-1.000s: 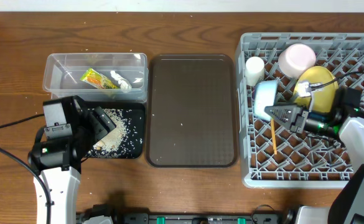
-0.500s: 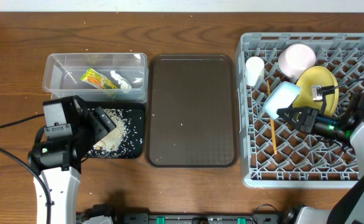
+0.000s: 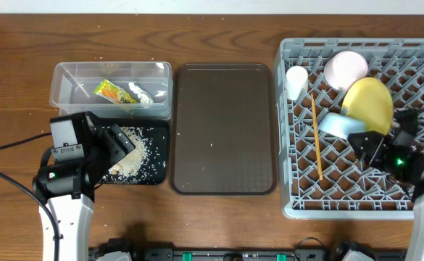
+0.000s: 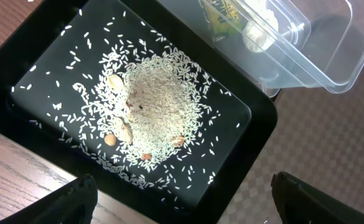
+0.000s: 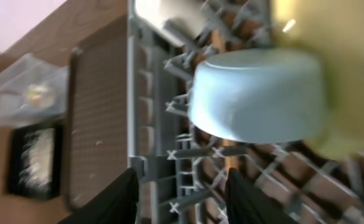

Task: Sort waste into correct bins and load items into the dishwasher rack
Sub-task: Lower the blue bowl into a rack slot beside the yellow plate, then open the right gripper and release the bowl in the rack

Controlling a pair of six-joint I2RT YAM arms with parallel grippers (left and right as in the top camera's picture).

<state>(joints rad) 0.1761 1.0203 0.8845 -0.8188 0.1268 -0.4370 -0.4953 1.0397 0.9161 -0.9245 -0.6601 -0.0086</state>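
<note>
Four dishes are lying in the grey dishwasher rack point(image 3: 356, 44): the light blue bowl point(image 3: 336, 125) leaning against the yellow plate point(image 3: 369, 100), the pink cup point(image 3: 345, 67) and the white cup point(image 3: 296, 81), with a chopstick point(image 3: 316, 141) alongside. The right gripper point(image 3: 371, 147) is hovering just beside the bowl, jaws parted, gripping nothing. The left gripper point(image 4: 182, 205) is hanging over the black tray point(image 4: 45, 68) of rice point(image 4: 157, 106), jaws wide and empty; the wrapper point(image 3: 110, 91) and tissue point(image 3: 140, 94) are sitting in the clear tub point(image 3: 62, 78).

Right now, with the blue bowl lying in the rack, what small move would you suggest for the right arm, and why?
Probably lift the right pincer clear of the rack. Its jaws stand open and empty, the blue bowl rests in the rack apart from it, beside the yellow plate, and I see no dishes outside the rack, so nothing seems left to load.
</note>
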